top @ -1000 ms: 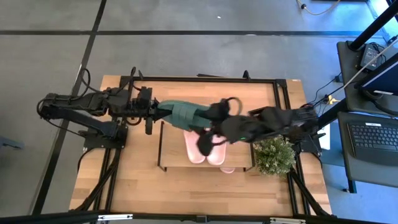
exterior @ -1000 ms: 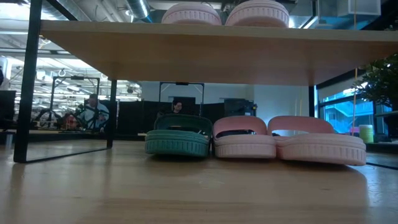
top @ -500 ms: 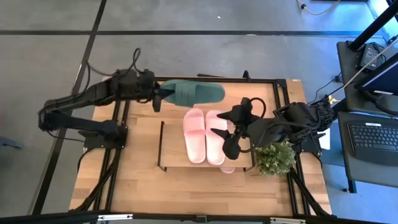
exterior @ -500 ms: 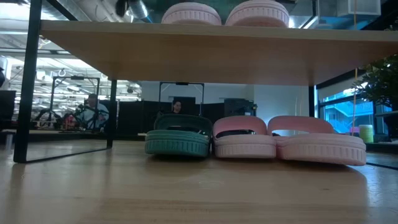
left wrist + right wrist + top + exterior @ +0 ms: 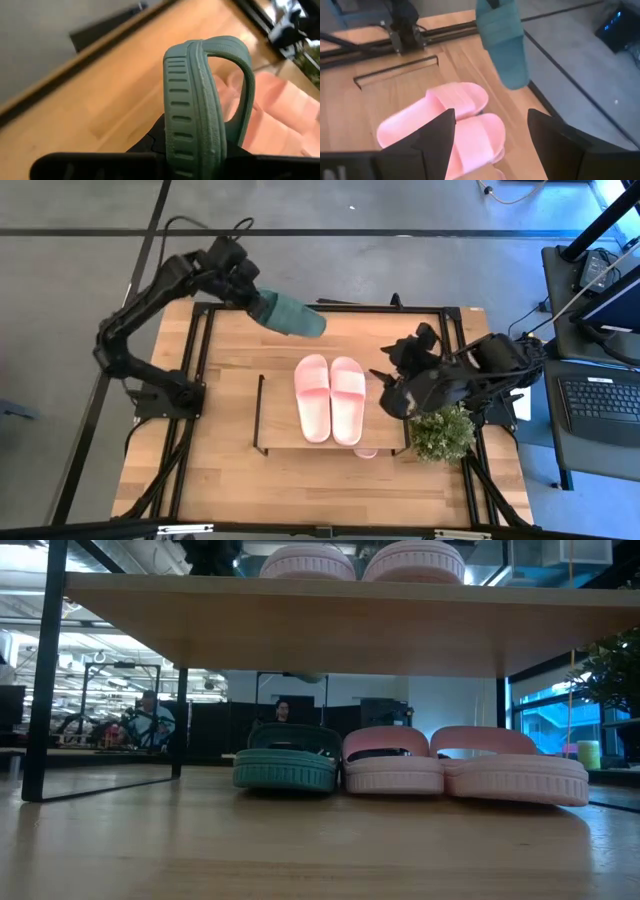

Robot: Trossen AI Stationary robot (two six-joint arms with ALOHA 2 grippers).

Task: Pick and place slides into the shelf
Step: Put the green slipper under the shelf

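A dark green slide (image 5: 289, 315) is held raised near the far edge of the table (image 5: 230, 480), clamped at one end in the left gripper (image 5: 258, 302); its free end is pointed toward the shelf (image 5: 277, 412); in the left wrist view the slide (image 5: 200, 110) is seen edge-on, the strap arched to one side, the jaws narrowed onto it. A pink pair (image 5: 331, 398) is laid side by side on the shelf's top board; beneath the board, in the low view, a second green slide (image 5: 286, 757) and two pink slides (image 5: 462, 765) are lined up on the table, touching or nearly so; bare table is left beside the green one, up to the shelf's black leg (image 5: 42, 670). From above, open board is seen on the left of the shelf top; only a small pink edge (image 5: 366, 451) of the lower slides is shown past the board's near rim. The right gripper (image 5: 398, 388) is held just beside the shelf's right edge, jaws wide and empty, next to a potted plant (image 5: 441, 430); part of the plant is covered by that arm. The left gripper's fingertips are hidden by the slide in the high view.
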